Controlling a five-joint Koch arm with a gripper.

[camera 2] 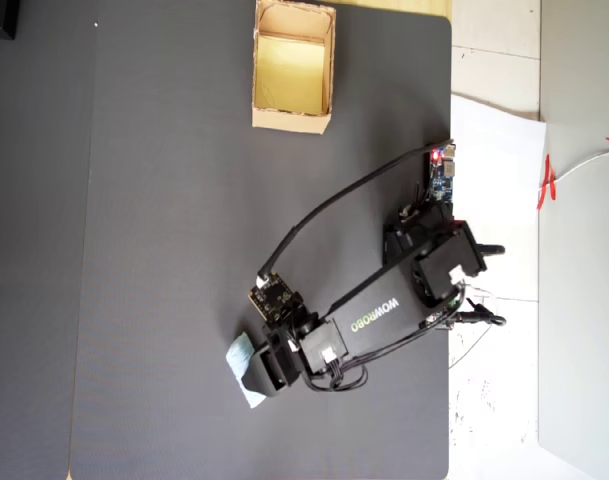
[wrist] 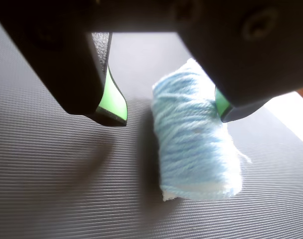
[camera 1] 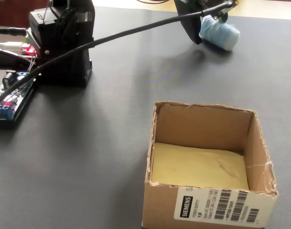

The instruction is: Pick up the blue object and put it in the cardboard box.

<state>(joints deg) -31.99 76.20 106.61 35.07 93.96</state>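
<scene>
Underneath everything lies a dark grey ribbed mat [camera 2: 164, 250], finely grooved in the wrist view, which covers most of the table; in the overhead view it ends at a straight right edge with white sheets [camera 2: 494, 160] beyond, and wide bare stretches of it lie to the left of the arm and between the arm and the box. Next in size, the black arm [camera 2: 374, 315] lies diagonally across the lower right of the overhead view, its base by the mat's right edge beside a small circuit board [camera 2: 440, 180], and a black cable [camera 2: 324, 215] arcs from there to the wrist. Near the mat's top edge in that view stands the cardboard box [camera 2: 292, 120], well apart from the arm: rectangular, thin tan walls with ragged upper rims, a barcode label on one outer wall in the fixed view, and a yellowish floor with nothing on it. Smaller, the gripper [wrist: 173, 117] hangs low over the mat with its black, green-padded jaws spread apart; the right pad is at the roll's side, the left one clear of it. Smallest, the blue object [wrist: 196, 137], an oblong pale-blue roll of fuzzy yarn-like strands, lies on the mat between the jaws.
</scene>
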